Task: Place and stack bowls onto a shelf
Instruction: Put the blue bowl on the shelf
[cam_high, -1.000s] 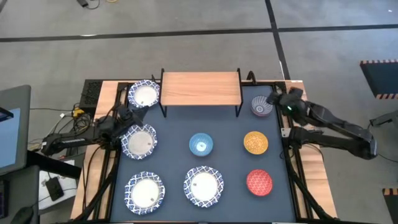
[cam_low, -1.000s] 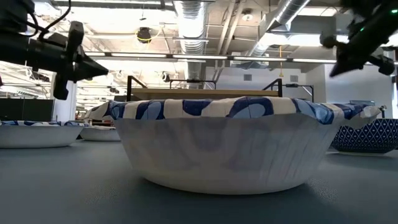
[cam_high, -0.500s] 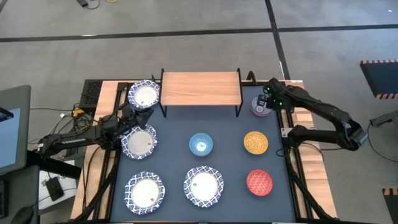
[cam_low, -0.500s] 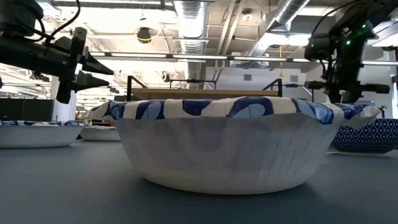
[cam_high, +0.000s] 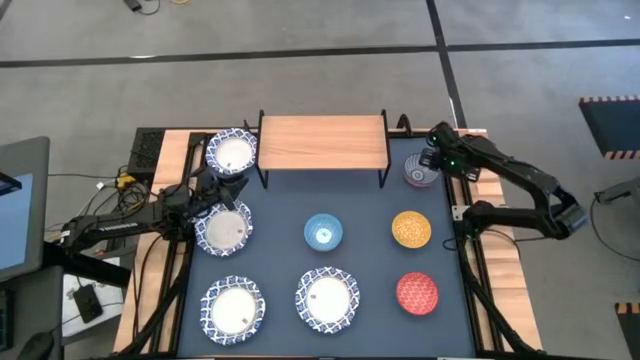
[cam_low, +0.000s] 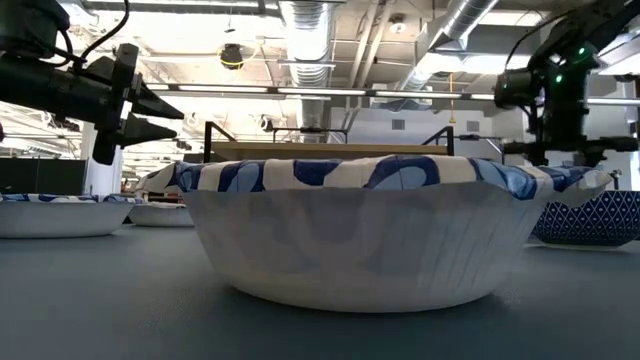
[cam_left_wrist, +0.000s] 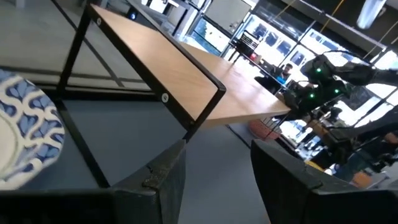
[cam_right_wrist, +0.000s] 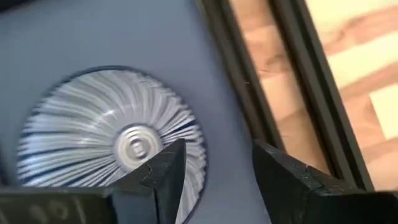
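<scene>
The light-wood shelf stands bare at the table's far edge. White bowls with blue rims rest on the dark tabletop, as do light-blue, yellow, red and purple-grey bowls. My left gripper hovers open between the two far-left white bowls, pointing at the shelf. My right gripper hangs open, pointing down over the purple-grey bowl's right rim, one finger over the bowl and one beyond it, above it in the low view.
A fourth white bowl sits at the near left; the near-centre one fills the low view. Black frame rails and wooden side boards border the table. Cables lie off the left side.
My right gripper has swung from over the table's right edge toward the purple-grey bowl, tipped to point down, lowered, and opened. My left gripper has opened, staying near the far-left bowls. No bowl has moved.
</scene>
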